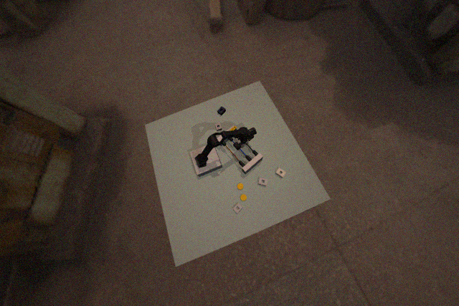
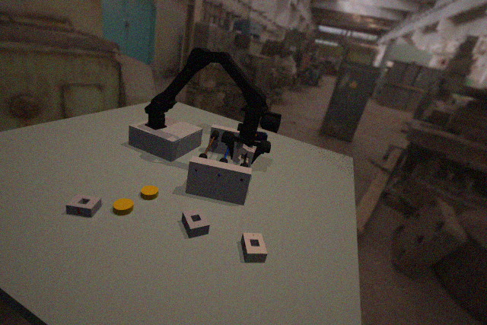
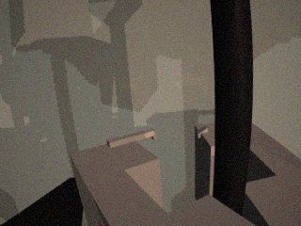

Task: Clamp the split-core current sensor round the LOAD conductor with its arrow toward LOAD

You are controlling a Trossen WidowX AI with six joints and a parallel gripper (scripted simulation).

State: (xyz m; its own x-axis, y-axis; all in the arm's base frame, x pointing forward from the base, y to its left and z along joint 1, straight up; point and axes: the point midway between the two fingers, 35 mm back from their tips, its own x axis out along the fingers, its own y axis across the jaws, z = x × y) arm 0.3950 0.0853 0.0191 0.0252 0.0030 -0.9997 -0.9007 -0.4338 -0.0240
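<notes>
My gripper (image 2: 242,157) is shut on the pale grey sensor (image 2: 248,151) (image 3: 110,165), above the conductor rack. In the wrist view the sensor spans the bottom, with a gap between its two sides; no conductor shows in that gap. A red speck shows at its lower edge; the arrow cannot be made out. The rack's front wall (image 1: 252,163) (image 2: 218,181) stands near me. An orange conductor (image 1: 232,153) (image 2: 209,147), a blue conductor (image 1: 243,152) (image 2: 227,152) and a dark conductor (image 1: 251,147) run from it. The LOAD lettering cannot be read.
Pale square blocks with holes (image 1: 280,172) (image 2: 253,248) and two yellow discs (image 1: 239,186) (image 2: 149,192) lie in front of the rack. A dark block (image 1: 221,110) and a yellow piece (image 1: 232,129) lie behind. A dark bar (image 3: 232,94) crosses the wrist view.
</notes>
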